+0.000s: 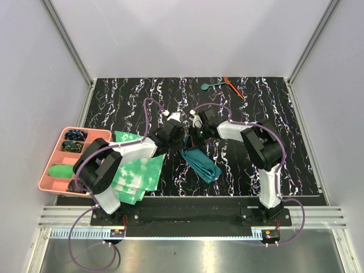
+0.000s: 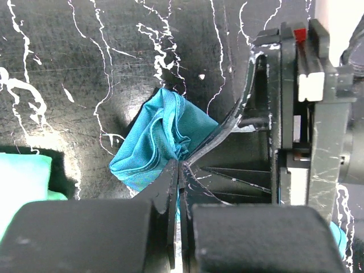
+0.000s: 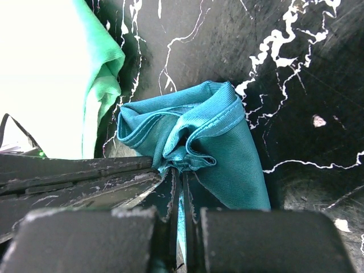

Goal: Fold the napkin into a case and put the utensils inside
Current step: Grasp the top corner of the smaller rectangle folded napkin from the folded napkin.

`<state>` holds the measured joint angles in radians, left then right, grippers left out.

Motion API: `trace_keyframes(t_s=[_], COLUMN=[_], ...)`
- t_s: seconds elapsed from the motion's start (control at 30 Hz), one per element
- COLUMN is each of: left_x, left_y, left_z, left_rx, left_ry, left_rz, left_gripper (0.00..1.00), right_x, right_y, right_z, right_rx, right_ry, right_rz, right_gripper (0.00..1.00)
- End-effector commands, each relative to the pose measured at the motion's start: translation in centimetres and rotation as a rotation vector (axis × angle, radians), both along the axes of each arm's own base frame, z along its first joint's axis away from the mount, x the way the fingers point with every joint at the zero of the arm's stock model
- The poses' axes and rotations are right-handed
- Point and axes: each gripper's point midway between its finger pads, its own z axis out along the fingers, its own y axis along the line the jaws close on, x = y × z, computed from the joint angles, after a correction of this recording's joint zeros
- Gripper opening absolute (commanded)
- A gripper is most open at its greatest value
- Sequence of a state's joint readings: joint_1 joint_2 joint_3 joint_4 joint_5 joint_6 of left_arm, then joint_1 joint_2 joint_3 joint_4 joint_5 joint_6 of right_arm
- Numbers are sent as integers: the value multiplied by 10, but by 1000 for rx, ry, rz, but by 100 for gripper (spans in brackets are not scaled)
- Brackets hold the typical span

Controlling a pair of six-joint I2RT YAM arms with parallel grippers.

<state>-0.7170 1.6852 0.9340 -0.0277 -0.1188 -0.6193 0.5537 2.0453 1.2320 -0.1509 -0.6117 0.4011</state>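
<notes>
1. Your left gripper [image 2: 177,170] is closed right down. Its fingertips pinch a bunched edge of the napkin [image 1: 203,164], and only a sliver of teal cloth shows between the pads.
2. Your right gripper [image 3: 181,175] is pinched just as tight on the same cloth, with folds of hem puckered up just above its tips.
3. The two grippers meet almost tip to tip at the napkin's far end, the left one coming in from the left and the right one from the right. In the left wrist view a finger of the right gripper runs right up to your pinch point. You cannot tell whether the two actually touch.
4. The napkin lies near the middle of the table [image 1: 273,114]. It is gathered into a long narrow strip that slants from the pinch toward the near edge and to the right.
5. The utensils are well apart from it, at the far edge. The teal spoon [image 1: 209,85] and the orange-red stick [image 1: 233,87] lie near each other.
6. On the left you are crowded. The tie-dye cloths [image 1: 136,170] lie just beside the napkin under your left arm, and the pink tray [image 1: 50,170] sits beyond them at the table's left edge.
7. Your open room is to the right of the napkin and between the grippers and the utensils, where the black marbled top shows bare. The walls [image 1: 335,114] close in the left, right and far sides.
</notes>
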Motion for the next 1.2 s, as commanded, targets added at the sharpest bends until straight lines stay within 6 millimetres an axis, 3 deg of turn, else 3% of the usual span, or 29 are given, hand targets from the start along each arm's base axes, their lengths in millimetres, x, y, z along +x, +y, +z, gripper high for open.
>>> trace_keyframes(t_s=[0.0,0.2,0.5,0.83,1.0,1.17], left_x=[10,9,9,9,9,9], left_y=[-12,-8,-9,-8,-9,-10], left_z=[25,19,21,23,25,27], left_rx=[-71,-63,-65,-67,-72,-75], left_ry=[-57,-50,-48,-54,-56,-59], left_rz=[9,19,16,15,14,10], left_gripper=[0,0,0,0,0,0], right_x=[3,-1,-6,-5,2,9], right_y=[3,-6,-13,-25,-32,-30], right_z=[11,29,39,53,53,45], right_rx=[30,58,68,90,84,74], right_ry=[-38,-23,-16,-25,-22,-21], right_rz=[3,-10,-13,-42,-72,-72], right_gripper=[5,16,38,46,46,22])
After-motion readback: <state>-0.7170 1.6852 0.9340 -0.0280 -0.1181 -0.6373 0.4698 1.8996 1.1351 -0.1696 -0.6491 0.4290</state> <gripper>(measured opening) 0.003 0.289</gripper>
